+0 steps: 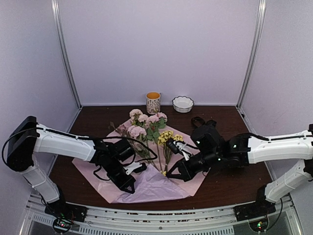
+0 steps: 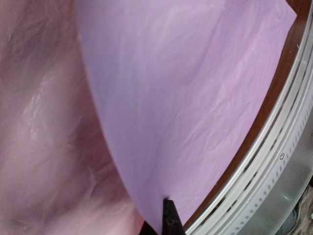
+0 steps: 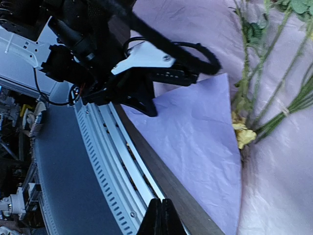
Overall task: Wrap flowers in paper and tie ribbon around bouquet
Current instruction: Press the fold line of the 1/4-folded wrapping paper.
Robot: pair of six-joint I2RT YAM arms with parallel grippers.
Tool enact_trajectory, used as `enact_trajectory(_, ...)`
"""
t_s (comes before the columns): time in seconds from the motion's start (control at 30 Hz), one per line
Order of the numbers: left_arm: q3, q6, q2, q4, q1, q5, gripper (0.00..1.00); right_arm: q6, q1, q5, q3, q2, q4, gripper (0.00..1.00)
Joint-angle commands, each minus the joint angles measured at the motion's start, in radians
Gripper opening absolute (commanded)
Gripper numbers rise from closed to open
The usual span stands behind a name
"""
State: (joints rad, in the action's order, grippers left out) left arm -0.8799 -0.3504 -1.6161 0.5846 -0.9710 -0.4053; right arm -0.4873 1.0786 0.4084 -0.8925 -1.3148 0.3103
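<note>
Wrap step, early. The flowers [image 1: 146, 129] lie loose on the open paper [image 1: 195, 169], heads toward the back wall, stem ends pointing at me. No cone formed yet. I can't pick out a ribbon anywhere, so tying is a long way off.

Left pincer [image 2: 168, 220]: closed tight on the near edge of the paper. It holds a lilac flap [image 1: 154, 188] turned up and folded toward the stems. The right wrist view confirms the pinch right at the flap's edge.

Right pincer [image 3: 160, 218]: fingers pressed together, nothing visible between them. It hangs well above the paper by the stem ends, just beside the flap's tip.

My read of the next move: carry the flap up and across the stem ends [image 3: 274, 98] without dragging the whole sheet. The right pincer could pin the stems or the paper beside them while the left pulls. The sheet is thin, so I'd expect tearing if I tug hard.

Edges and room:
- The sheet's near side runs right along the table [image 1: 230, 186] edge and the metal rail [image 3: 122, 171]. Little slack there.
- The two pincers are near each other at the stem ends, so crossing paths is a risk.
- Mug [image 1: 153, 103] and bowl [image 1: 183, 104] stand at the back, just behind the flower heads.
- Bare table shows on both sides.
</note>
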Motion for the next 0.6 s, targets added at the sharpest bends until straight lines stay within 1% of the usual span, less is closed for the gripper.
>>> enact_trajectory(0.0,0.051,-0.041,0.021,-0.071,0.015,-0.012,0.0,-0.144,0.035,0.169,0.043,-0.176,-0.334,0.0)
enact_trajectory(0.13,0.065,-0.048,0.019,-0.098,0.018,-0.019,0.0,-0.13,0.078,0.181,-0.022,-0.332,-0.394,0.0)
enact_trajectory(0.3,0.071,-0.055,0.018,-0.114,0.02,-0.021,0.0,-0.093,0.085,0.149,-0.09,-0.494,-0.339,0.0)
enact_trajectory(0.43,0.077,-0.063,0.027,-0.117,0.02,-0.019,0.0,-0.061,0.088,0.075,-0.116,-0.564,-0.236,0.0)
enact_trajectory(0.5,0.068,-0.065,0.036,-0.106,0.02,-0.006,0.01,-0.064,0.085,0.061,-0.102,-0.559,-0.234,0.0)
enact_trajectory(0.53,0.059,-0.069,0.044,-0.094,0.02,0.011,0.1,-0.061,0.086,0.044,-0.1,-0.554,-0.221,0.0)
enact_trajectory(0.57,0.05,-0.076,0.057,-0.084,0.02,0.032,0.25,-0.052,0.085,0.025,-0.107,-0.554,-0.194,0.0)
